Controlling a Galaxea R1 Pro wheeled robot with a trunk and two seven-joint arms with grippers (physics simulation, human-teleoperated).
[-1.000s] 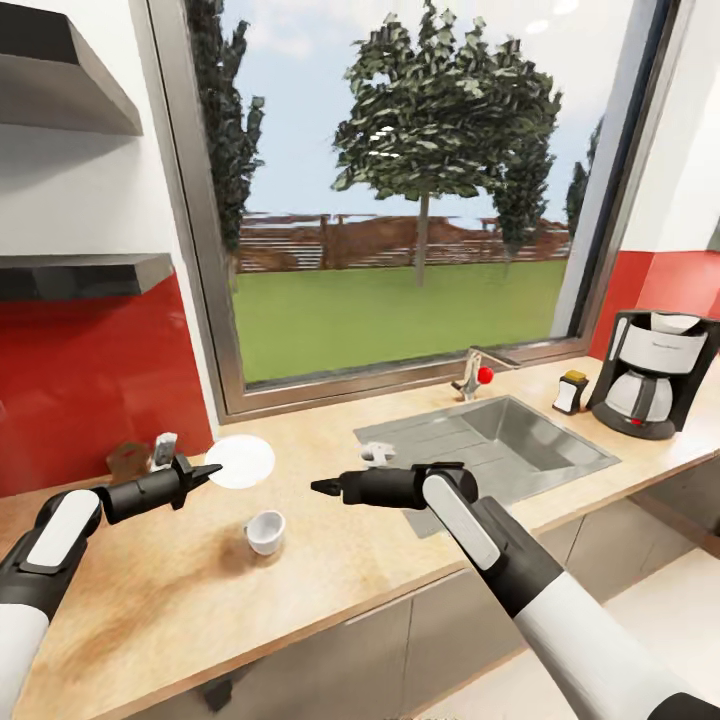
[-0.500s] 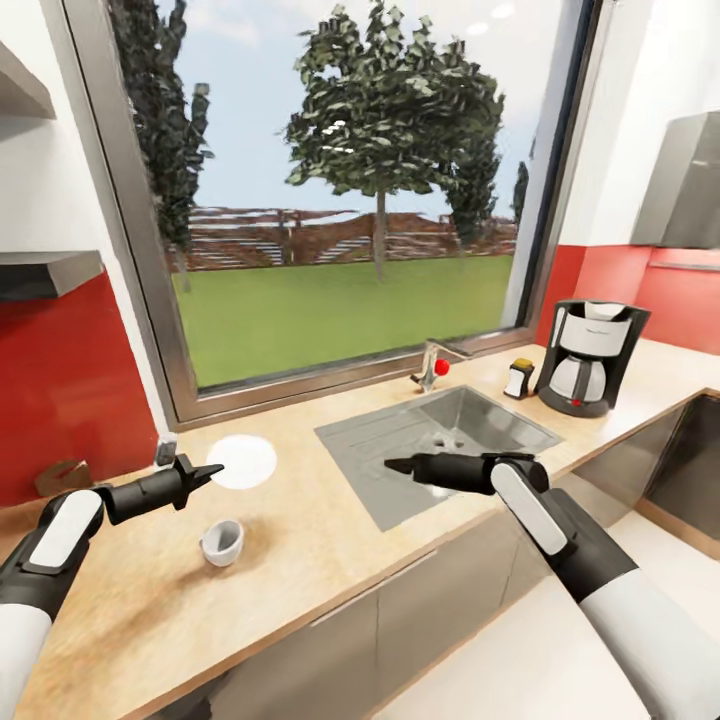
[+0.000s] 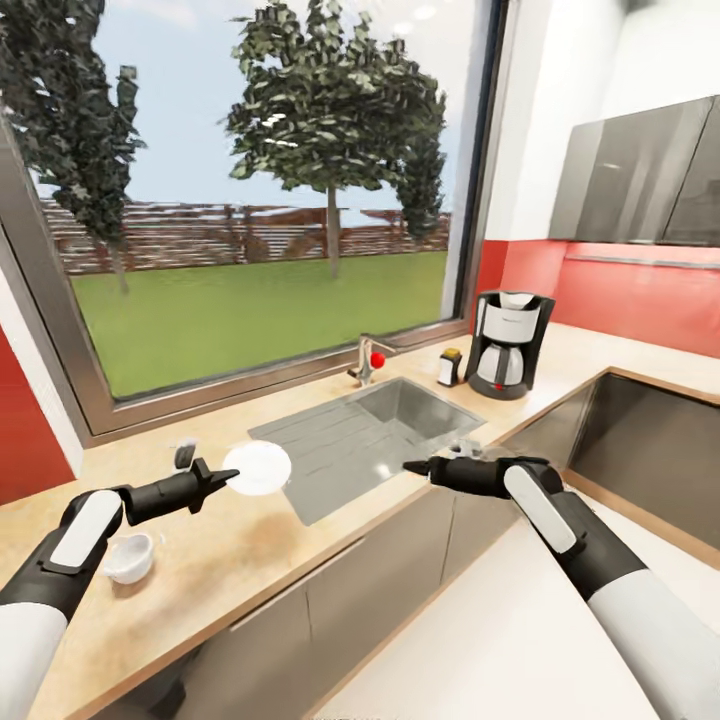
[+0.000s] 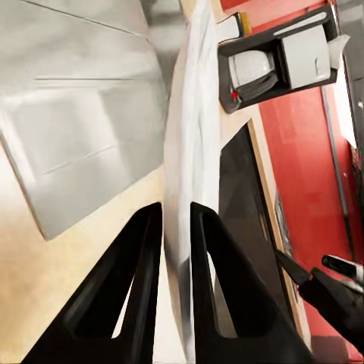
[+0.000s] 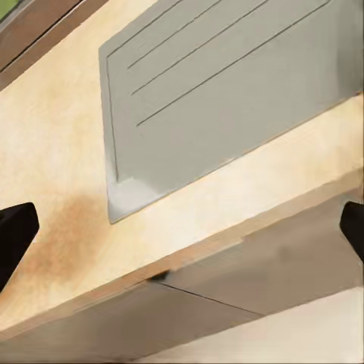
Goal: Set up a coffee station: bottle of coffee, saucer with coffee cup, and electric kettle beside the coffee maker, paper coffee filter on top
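Left gripper (image 3: 208, 478) pinches the saucer (image 3: 258, 467) by its rim; right gripper (image 3: 415, 467) looks open, fingertips wide apart, holding nothing.

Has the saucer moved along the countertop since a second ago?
Yes. Held in the left gripper, the saucer has travelled toward the sink, now reaching its near corner, leaving the coffee cup behind on the countertop.

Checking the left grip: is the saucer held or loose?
Held: the left gripper's fingers clamp the saucer's rim edge-on, above the countertop.
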